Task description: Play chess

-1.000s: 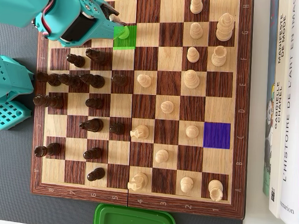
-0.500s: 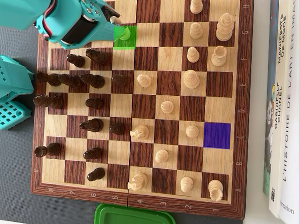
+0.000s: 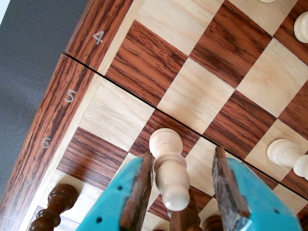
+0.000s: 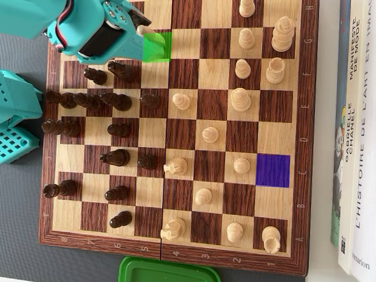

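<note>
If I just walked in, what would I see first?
Probably the teal gripper at the top left of the chessboard in the overhead view, with a pale bishop tilted between its fingers. Next, two coloured squares: a bright green square beside the gripper, and a purple square near the board's right edge.

The teal arm (image 4: 36, 7) reaches in from the upper left corner of the overhead view, its wrist angled down and to the right, with the base block (image 4: 7, 120) sitting at the left edge. In the wrist view the claw (image 3: 185, 180) enters from the bottom, its two teal fingers (image 3: 137, 192) lined with dark, worn pads and set a little apart, a pale bishop (image 3: 169, 166) tilted between them. The bishop seems to lean on the left pad only, so a firm grip cannot be confirmed.
</note>
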{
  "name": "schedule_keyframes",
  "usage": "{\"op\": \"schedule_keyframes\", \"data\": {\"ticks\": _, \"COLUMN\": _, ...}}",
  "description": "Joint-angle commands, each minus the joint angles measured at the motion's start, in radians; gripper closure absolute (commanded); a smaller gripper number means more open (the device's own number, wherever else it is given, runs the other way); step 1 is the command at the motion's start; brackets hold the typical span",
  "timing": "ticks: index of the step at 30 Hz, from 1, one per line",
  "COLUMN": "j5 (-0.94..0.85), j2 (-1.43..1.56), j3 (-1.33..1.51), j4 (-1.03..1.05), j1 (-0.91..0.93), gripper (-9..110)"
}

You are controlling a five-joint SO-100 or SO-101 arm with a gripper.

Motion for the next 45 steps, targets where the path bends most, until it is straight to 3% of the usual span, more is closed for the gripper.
{"op": "schedule_keyframes", "data": {"ticks": 1, "j5": -0.002, "j2": 0.003, "j3": -0.028, "j4": -0.008, "j1": 0.002, "gripper": 82}}
{"op": "schedule_keyframes", "data": {"ticks": 29, "j5": 0.006, "j2": 0.230, "j3": -0.029, "j4": -0.008, "j1": -0.008, "gripper": 82}}
{"op": "schedule_keyframes", "data": {"ticks": 45, "j5": 0.005, "j2": 0.428, "j3": 0.000, "j4": -0.101, "j1": 0.268, "gripper": 82}}
